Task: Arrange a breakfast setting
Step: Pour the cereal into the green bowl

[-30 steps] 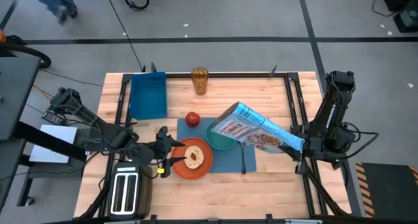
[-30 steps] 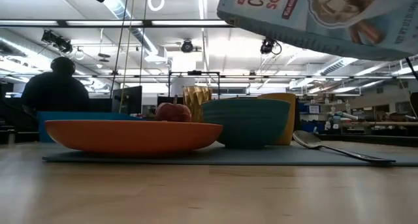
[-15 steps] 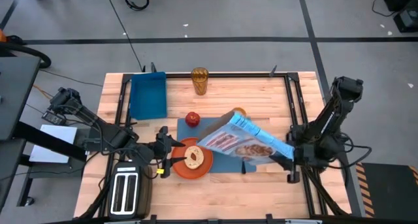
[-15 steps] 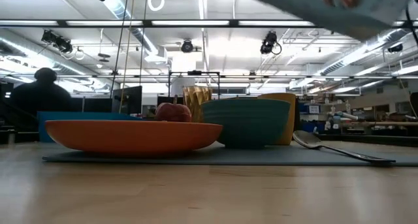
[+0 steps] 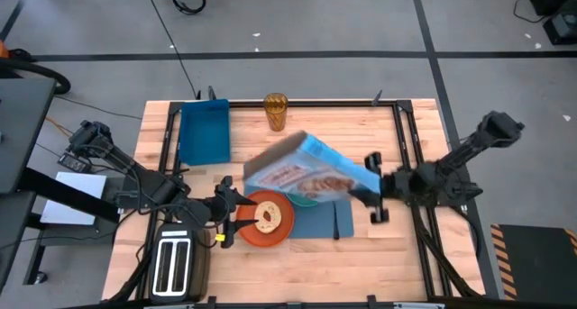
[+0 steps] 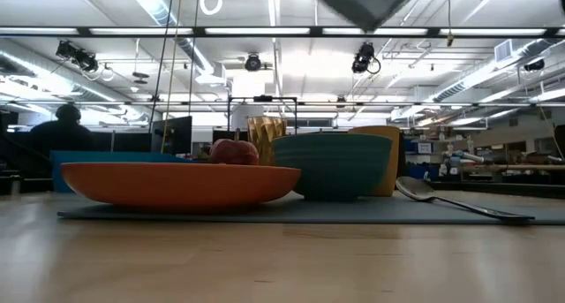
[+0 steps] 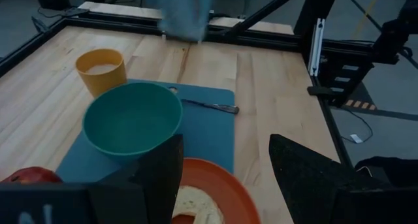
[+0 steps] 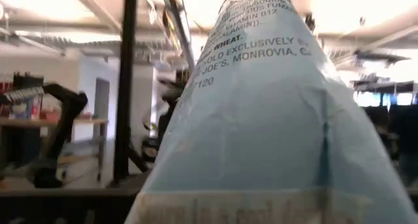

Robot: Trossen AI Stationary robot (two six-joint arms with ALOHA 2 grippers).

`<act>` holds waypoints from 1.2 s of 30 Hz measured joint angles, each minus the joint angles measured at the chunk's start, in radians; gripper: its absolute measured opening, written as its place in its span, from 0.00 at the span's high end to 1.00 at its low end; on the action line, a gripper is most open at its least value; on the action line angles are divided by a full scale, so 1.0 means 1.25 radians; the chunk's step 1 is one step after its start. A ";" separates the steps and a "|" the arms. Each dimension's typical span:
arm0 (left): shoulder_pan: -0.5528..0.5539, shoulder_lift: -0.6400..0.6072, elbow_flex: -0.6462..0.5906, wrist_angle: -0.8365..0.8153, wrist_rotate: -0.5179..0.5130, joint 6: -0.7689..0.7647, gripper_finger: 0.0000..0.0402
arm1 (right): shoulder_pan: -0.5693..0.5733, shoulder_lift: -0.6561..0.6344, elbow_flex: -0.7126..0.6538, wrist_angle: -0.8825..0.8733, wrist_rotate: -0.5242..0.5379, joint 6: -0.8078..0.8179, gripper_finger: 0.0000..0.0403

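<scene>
My right gripper (image 5: 371,188) is shut on a blue cereal box (image 5: 302,169), which is high above the blue placemat (image 5: 317,221). The box hides the bowl, cup and apple in the high view. The left wrist view shows the teal bowl (image 7: 132,119), orange cup (image 7: 101,68), spoon (image 7: 209,106) and red apple (image 7: 29,177). The orange plate (image 5: 267,221) lies on the placemat's left part with the bagel (image 5: 266,219) on it. My left gripper (image 5: 230,215) is open at the plate's left rim, touching nothing. My right gripper holds the cereal box by its right end (image 5: 359,185), pinched between the two fingers. The fingers come level from the table's right side and lie along the box. The box is lifted clear, tilted, its free end toward the table's left; its face (image 8: 261,119) fills the wrist view.
A deep blue bin (image 5: 205,133) stands at the far left, an amber glass (image 5: 276,111) at the far edge, and a silver toaster (image 5: 176,264) at the near left. Bare wood lies to the right of the placemat. A person (image 6: 62,131) is in the room beyond.
My right gripper has gone toward the table's left and up with the cereal box, its arm stretching out level. The box has swung from right of the bowl to over the bowl, cup and apple, and has risen almost out of the low view.
</scene>
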 joint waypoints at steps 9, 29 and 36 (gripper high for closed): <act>0.000 0.000 0.000 0.007 0.000 -0.002 0.42 | -0.303 -0.336 0.023 -0.508 -0.205 0.145 0.63; 0.032 0.007 0.000 0.014 -0.015 0.051 0.42 | -0.241 -0.461 0.328 -1.348 -0.191 0.304 0.63; 0.041 0.063 0.000 0.075 -0.029 0.091 0.42 | -0.239 -0.452 0.434 -1.567 -0.203 0.324 0.63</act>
